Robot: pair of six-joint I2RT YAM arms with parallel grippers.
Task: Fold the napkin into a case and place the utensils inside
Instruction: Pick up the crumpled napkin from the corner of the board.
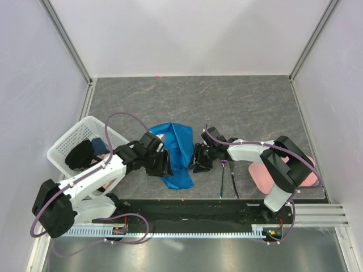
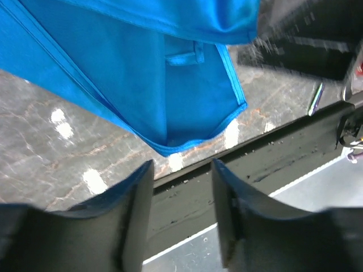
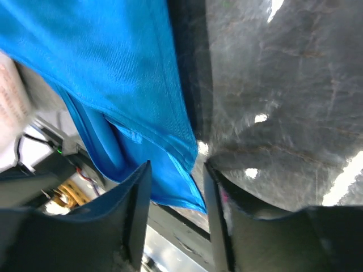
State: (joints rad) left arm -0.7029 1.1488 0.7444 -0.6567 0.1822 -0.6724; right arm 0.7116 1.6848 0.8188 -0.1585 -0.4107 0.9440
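Now: my left gripper [image 2: 182, 170] spread, empty; right gripper [image 3: 176, 167] spread, napkin [image 1: 178, 150] hem in gap. Pinch hem only, lift clear of tabletop [image 1: 238, 102].

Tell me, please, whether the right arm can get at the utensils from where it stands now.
Probably yes. The utensils lie uncovered on the table, close beside the right arm. The right pincer is at the edge of the napkin, so it would need to turn away first.
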